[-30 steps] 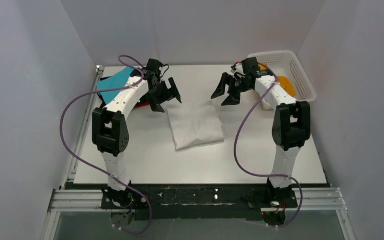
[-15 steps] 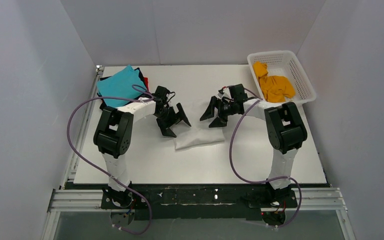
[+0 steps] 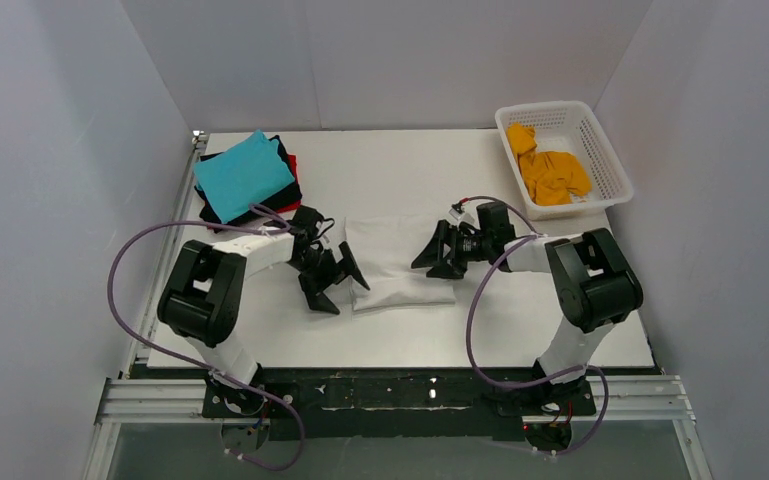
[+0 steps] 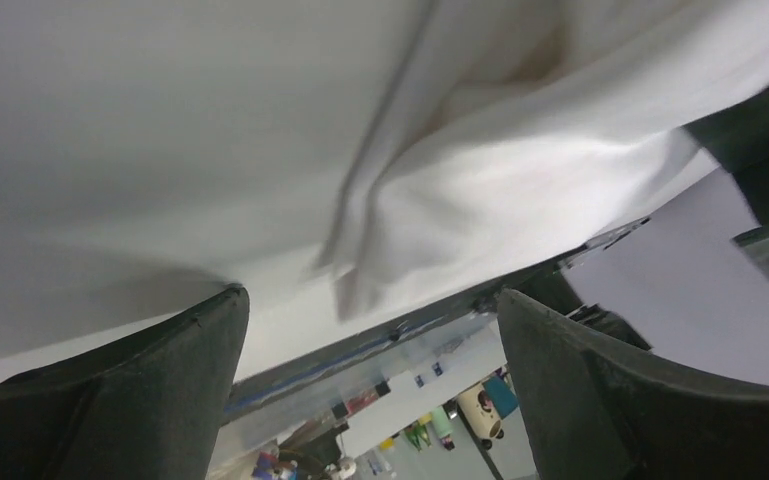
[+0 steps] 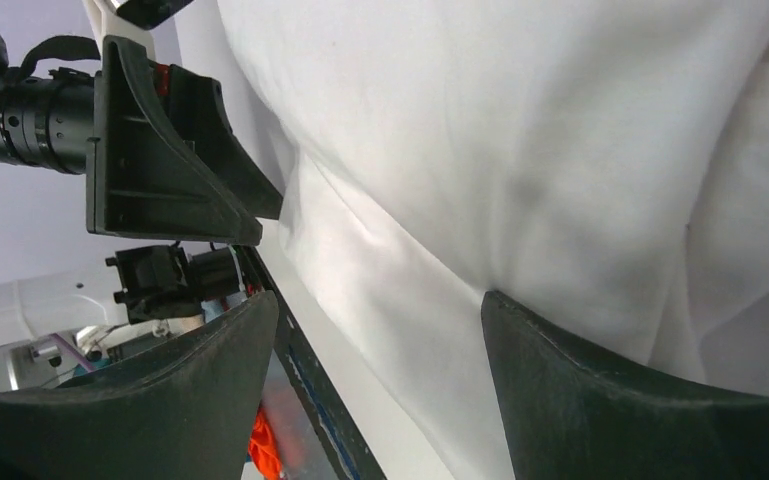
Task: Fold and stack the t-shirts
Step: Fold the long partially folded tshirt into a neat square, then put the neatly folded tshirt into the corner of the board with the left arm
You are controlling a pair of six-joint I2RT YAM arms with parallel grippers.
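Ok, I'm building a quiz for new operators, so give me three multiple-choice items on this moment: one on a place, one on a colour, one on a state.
1. Where is the orange t-shirt? A in the basket; B spread on the tabletop; C under a black one.
2. What colour is the top t-shirt of the far-left stack? A red; B teal; C black.
3. The left gripper and right gripper are: A both open, flanking the white t-shirt; B both shut on it; C raised high above it.

Answers: 1 A, the orange cloth lies inside the lattice walls. 2 B, the teal t-shirt covers the others. 3 A, each wrist view shows its fingers spread apart.
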